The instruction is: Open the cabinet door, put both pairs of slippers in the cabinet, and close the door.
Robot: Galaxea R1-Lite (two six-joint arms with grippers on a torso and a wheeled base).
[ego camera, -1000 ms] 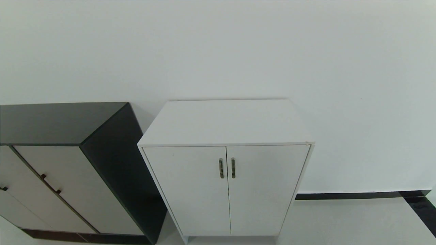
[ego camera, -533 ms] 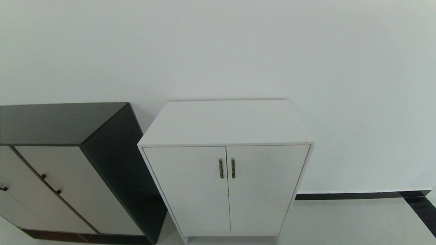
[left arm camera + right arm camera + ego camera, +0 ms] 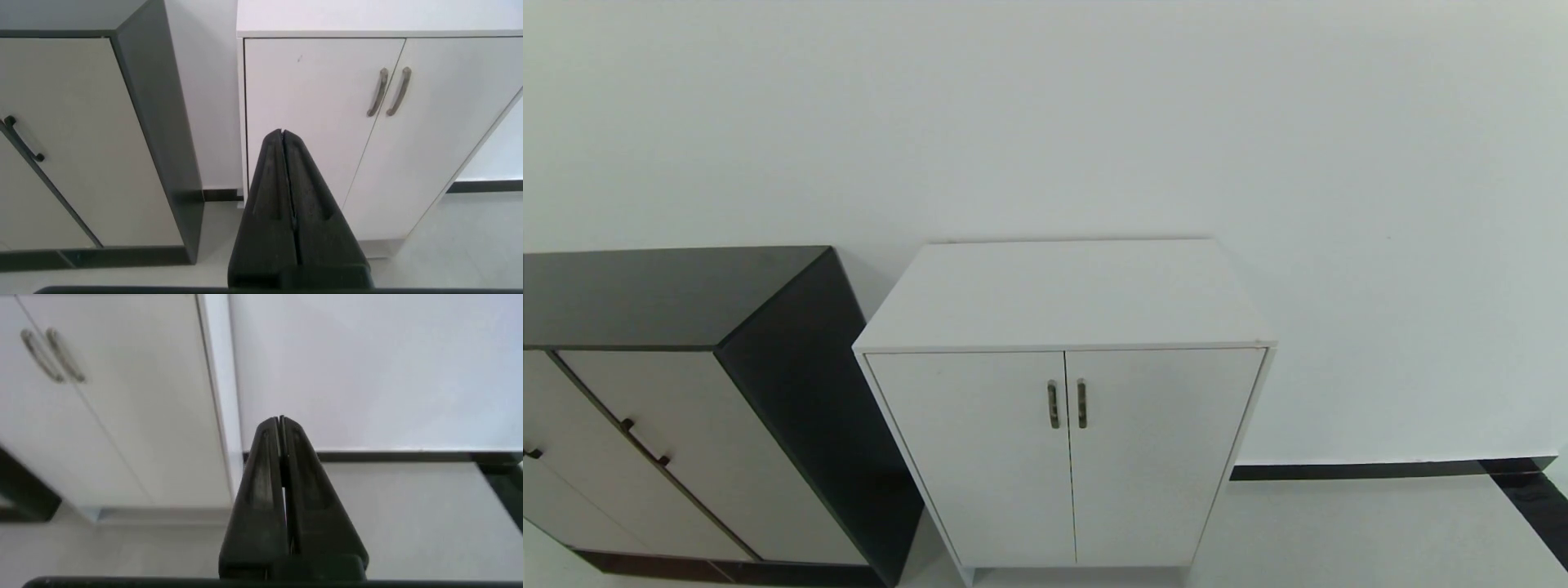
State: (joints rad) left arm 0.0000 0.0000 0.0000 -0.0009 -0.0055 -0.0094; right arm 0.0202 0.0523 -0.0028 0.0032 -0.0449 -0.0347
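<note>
A white two-door cabinet (image 3: 1062,425) stands against the wall with both doors closed. Two metal handles (image 3: 1067,403) sit side by side at the seam between the doors. In the left wrist view my left gripper (image 3: 282,140) is shut and empty, held back from the left door (image 3: 315,114), and the handles (image 3: 389,91) lie off to one side of it. In the right wrist view my right gripper (image 3: 281,429) is shut and empty, near the cabinet's right edge (image 3: 219,384), with the handles (image 3: 51,354) farther off.
A black cabinet (image 3: 686,392) with pale doors and dark handles stands close to the left of the white one. A black skirting strip (image 3: 1380,469) runs along the wall to the right. Open pale floor (image 3: 1364,531) lies to the right of the white cabinet.
</note>
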